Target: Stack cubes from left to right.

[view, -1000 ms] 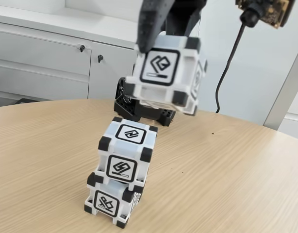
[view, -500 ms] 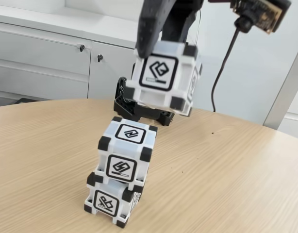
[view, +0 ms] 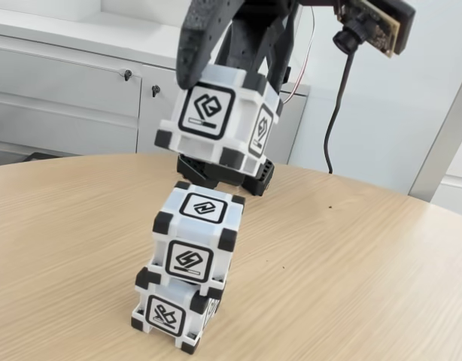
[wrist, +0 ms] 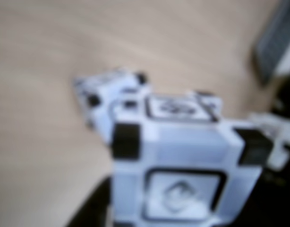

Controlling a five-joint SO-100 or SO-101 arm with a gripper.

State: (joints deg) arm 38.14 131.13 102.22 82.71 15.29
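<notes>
In the fixed view we see the gripper (view: pixel 216 56) clamped on the top cube (view: pixel 218 119), holding it tilted in the air above a stack of two. The near finger (view: pixel 205 34) presses the cube's upper left face; the far finger is hidden behind the cube and the arm, so we cannot see its contact. The held cube hangs clear of the middle cube (view: pixel 195 239) — a gap shows between them, with the arm's black base (view: pixel 246 177) visible through it. The middle cube rests on the bottom cube (view: pixel 171 312), turned slightly against it, and both stand on the wooden table (view: pixel 351 278). The bottom cube's lower corners sit close to the picture's edge. A small camera board (view: pixel 370 22) on a black cable (view: pixel 336 113) is cut off at the top edge, and white cabinets (view: pixel 65 90) stand behind the table. The wrist view is blurred: we make out the held cube (wrist: pixel 183 175) filling the lower part, its glyph unreadable, and the stack (wrist: pixel 112 101) below and beyond it on the table (wrist: pixel 46 56) — how the stack's cubes divide there cannot be told.
</notes>
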